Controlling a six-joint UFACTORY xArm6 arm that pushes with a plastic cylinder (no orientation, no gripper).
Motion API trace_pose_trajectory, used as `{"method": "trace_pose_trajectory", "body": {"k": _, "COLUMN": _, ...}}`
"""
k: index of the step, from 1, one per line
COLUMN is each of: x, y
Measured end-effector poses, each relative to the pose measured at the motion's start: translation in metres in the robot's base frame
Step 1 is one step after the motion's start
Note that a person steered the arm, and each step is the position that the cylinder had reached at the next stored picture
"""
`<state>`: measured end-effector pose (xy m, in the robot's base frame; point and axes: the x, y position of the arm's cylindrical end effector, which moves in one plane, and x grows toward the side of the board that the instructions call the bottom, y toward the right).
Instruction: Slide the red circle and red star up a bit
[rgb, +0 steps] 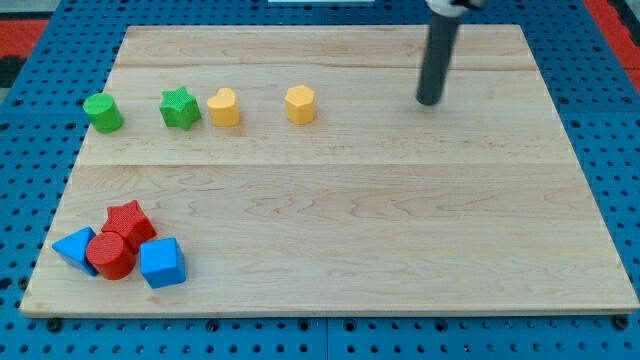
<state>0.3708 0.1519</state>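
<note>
Red circle (111, 256) and red star (130, 222) sit touching near the counter's (400, 220) bottom-left corner.
Likely light, rigid, easy-sliding; push from their lower sides. No claw, nothing held: my tip (428, 101) is moving, far off, top-right.

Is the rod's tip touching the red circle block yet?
No: my tip is near the view's top right, far from the red circle block at the bottom left.

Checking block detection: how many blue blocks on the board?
2, both in the cluster at the view's bottom left: one blue block left of the red circle, one blue block right of it. None appears hidden.
</note>
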Motion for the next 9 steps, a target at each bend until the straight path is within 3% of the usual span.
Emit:
{"method": "trace_pose_trajectory", "body": {"k": 2, "x": 0.131, "y": 0.029}}
{"method": "trace_pose_trajectory", "body": {"k": 3, "x": 0.178, "y": -0.001}}
{"method": "trace_pose_trajectory", "body": {"k": 4, "x": 0.214, "y": -0.08}}
{"method": "trace_pose_trajectory", "body": {"k": 7, "x": 0.227, "y": -0.353}}
{"method": "trace_pose_trajectory", "body": {"k": 8, "x": 0.226, "y": -0.386}}
{"method": "trace_pose_trajectory", "body": {"k": 9, "x": 0.222, "y": -0.373}}
